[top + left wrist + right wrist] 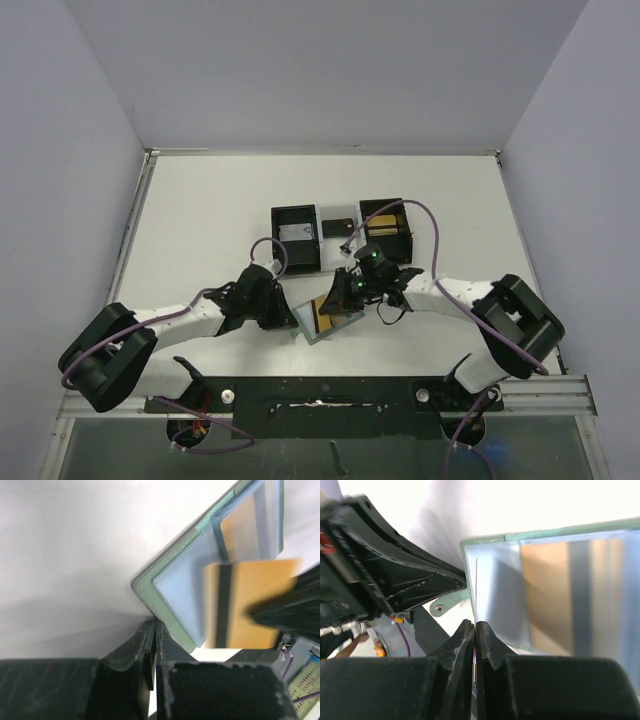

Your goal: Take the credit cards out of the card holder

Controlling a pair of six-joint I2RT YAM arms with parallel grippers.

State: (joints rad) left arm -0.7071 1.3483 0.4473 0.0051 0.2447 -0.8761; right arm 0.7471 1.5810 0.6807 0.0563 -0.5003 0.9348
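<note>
Card holder (346,322) lies open on the white bench (200,220), just in front of the two arm bases and between the two claws, its sage-green cover outward and its pale blue-grey pockets facing up. The left claw (153,630) is closed, and its fingertips (142,645) meet on the holder's stitched green edge near a corner, pinching it. From the right wrist view a small green tab (440,608) with a snap sticks out of the holder just below that claw.

The right claw (475,632) is also closed. Its fingers are pressed together on the gold-orange credit card (250,605), which this camera sees only edge-on as a thin pale line rising from between the tips. In the left wrist view the card, with a dark stripe across it, sits over the holder's inner face and overhangs its near edge. A blurred black finger of the right claw covers the card's right side. An orange tint also shows in one of the holder's pockets, though I cannot tell whether that is another card or a reflection.

Farther back on the bench stand two black open-topped boxes (297,240), well apart from the holder. Between them lies a dark card (337,227).
</note>
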